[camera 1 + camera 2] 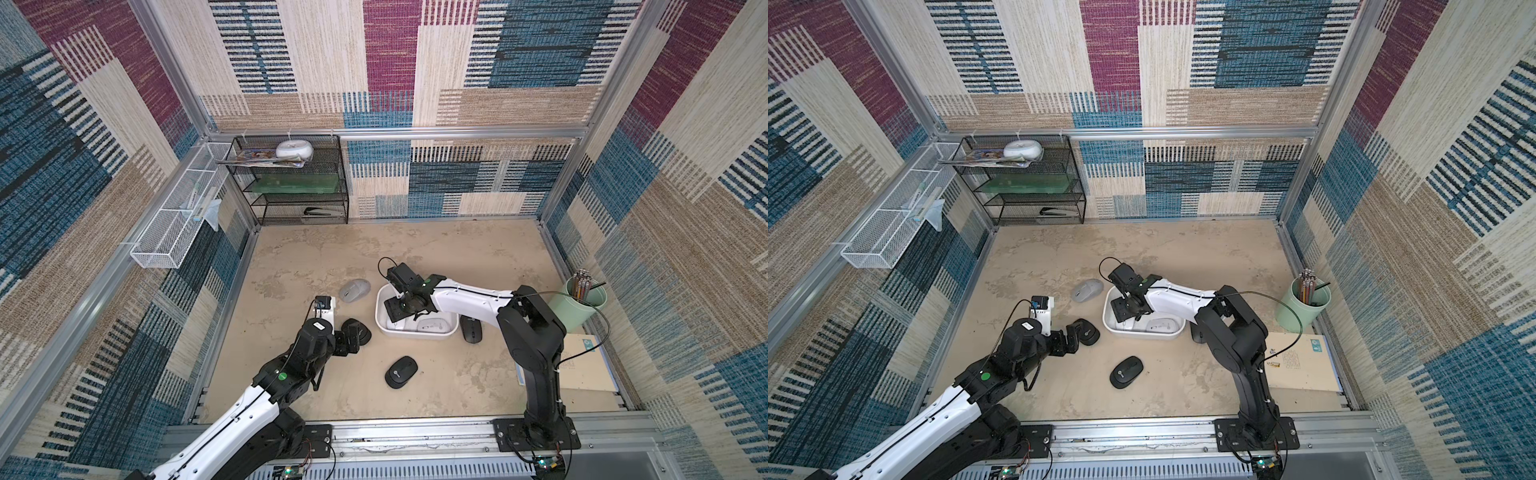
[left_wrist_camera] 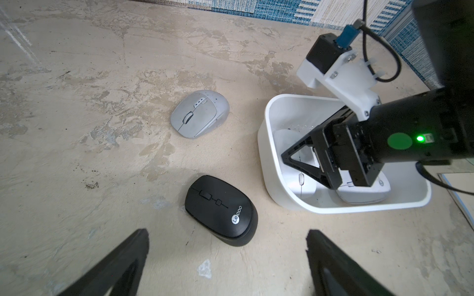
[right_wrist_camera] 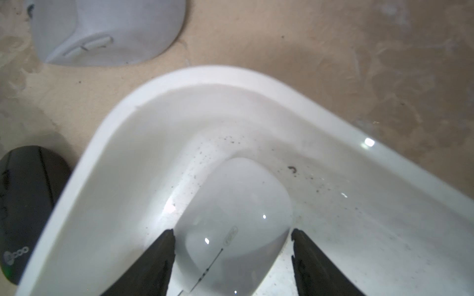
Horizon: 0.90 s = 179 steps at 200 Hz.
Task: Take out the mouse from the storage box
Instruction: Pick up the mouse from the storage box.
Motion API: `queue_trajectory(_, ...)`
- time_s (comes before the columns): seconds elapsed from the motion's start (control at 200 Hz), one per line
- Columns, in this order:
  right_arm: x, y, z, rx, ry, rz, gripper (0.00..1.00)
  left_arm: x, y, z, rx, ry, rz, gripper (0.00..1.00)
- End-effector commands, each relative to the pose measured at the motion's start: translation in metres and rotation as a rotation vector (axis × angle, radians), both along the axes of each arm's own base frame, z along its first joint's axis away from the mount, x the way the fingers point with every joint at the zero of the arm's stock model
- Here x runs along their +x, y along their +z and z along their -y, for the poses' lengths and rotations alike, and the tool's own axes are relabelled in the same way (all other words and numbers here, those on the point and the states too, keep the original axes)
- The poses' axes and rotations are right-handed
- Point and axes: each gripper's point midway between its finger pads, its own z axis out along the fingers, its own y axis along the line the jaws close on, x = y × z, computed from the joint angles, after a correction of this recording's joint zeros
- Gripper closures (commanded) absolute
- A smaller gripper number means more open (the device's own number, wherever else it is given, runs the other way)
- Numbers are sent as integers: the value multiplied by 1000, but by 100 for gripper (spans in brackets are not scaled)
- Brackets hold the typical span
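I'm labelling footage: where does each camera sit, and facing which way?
Top views: high behind arm bases, looking down at storage box; left arm, right arm show.
Left wrist: faces black mouse, grey mouse; left gripper, right arm show.
Right wrist: over storage box, facing white mouse; right gripper straddles it.
Shared: grey mouse, both wrist views.

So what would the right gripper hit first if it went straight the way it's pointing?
Probably the white mouse in the storage box. The right gripper points down into the box with a finger on each side of that mouse, so it would likely meet it before the box floor.
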Motion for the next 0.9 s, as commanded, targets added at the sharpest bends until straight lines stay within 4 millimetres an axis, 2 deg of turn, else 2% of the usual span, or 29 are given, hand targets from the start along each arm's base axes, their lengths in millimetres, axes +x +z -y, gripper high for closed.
queue_trajectory(0.0, 0, 6, 7, -10, -28, 13, 25, 1, 1, -2, 5, 11, 6, 1)
queue_trajectory(0.115, -4, 10, -4, 44, -9, -5, 18, 1, 1, -2, 3, 12, 6, 1)
queue_trajectory(0.205, -5, 4, -8, 52, -23, -33, 12, 1, 2, -3, 4, 14, 7, 1)
queue_trajectory(0.381, -7, -11, -9, 42, -55, -80, 12, 1, 2, -3, 3, 16, 10, 1)
queue_trajectory(0.566, -9, -13, -17, 51, -38, -87, 12, 1, 2, -3, 2, 13, 9, 1)
queue_trajectory(0.681, -7, -17, -18, 28, -36, -86, 16, 1, 2, -3, 4, 14, 12, 1)
queue_trajectory(0.892, -5, -26, -11, -36, -39, -73, 30, 1, 2, -5, 7, 21, 13, 1)
